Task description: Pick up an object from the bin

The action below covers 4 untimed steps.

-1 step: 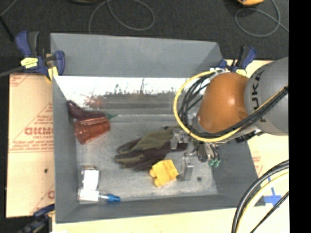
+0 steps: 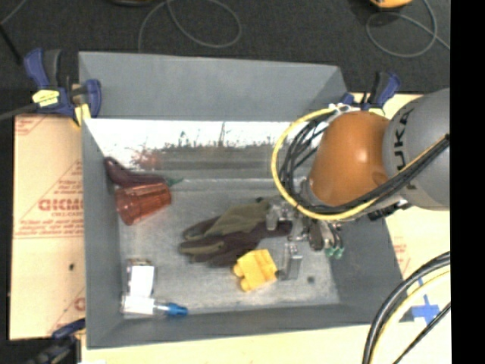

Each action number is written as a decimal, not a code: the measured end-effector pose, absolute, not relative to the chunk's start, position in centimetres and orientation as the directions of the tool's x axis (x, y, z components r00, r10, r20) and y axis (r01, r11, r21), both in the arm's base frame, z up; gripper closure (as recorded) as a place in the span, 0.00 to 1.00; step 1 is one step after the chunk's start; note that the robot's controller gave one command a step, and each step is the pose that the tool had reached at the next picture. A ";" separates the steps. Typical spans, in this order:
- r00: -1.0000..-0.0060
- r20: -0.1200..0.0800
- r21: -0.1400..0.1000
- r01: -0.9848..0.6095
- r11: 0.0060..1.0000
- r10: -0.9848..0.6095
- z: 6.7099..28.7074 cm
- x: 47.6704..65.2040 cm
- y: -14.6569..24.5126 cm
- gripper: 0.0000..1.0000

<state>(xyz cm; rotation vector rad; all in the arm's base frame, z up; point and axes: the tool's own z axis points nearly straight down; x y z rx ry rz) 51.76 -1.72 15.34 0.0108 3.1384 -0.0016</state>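
Just right of the yellow block [image 2: 255,270], the pincer [image 2: 290,245] hangs low; we can't tell if it's wide or narrow. Approach stage, we reckon: next, centre over that block and close.

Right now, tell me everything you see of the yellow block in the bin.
The yellow block is small and chunky, plastic by its look, its top ridged into lumps. It lies askew on the bin's grey floor, near the front, right of centre. The dark glove lies against its upper left edge; the gripper stands close at its right.
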 end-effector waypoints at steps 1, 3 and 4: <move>-0.999 -0.008 -0.003 -0.047 0.999 -0.047 11.6 54.9 1.1 0.00; -0.984 0.013 0.003 -0.175 0.985 -0.175 8.3 57.0 2.5 1.00; -0.984 0.012 0.003 -0.175 0.985 -0.175 8.3 57.0 2.5 1.00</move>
